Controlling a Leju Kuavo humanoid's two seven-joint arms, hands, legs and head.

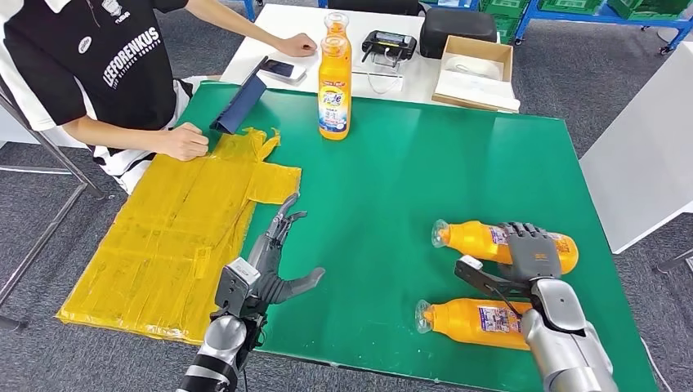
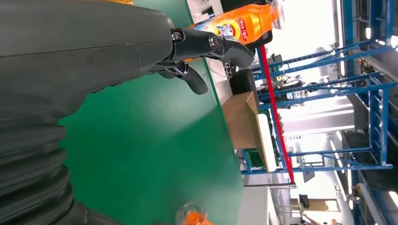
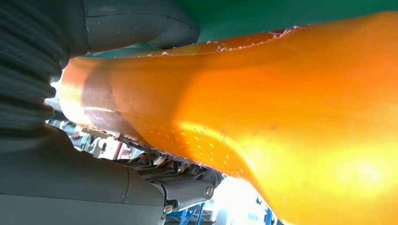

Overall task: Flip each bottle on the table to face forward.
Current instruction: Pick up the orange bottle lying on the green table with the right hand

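Fingers (image 1: 529, 237) over lying bottle (image 1: 478, 241) (thumb beneath)

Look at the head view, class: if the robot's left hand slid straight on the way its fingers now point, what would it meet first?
Probably the standing orange bottle. The left hand is open above the green mat, its fingers aimed up-table and slightly rightward. The mat between looks bare, though depth is uncertain and the line might pass just left of the bottle.

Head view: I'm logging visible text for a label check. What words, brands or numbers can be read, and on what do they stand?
"LEFORENKUS", with a smaller blurred line under it: on the person's black shirt.
Upright orange plastic bottle: label print too blurred to read.
Two lying orange plastic bottles, far and near: labels too small to read.
Black device on the white table: no legible text.
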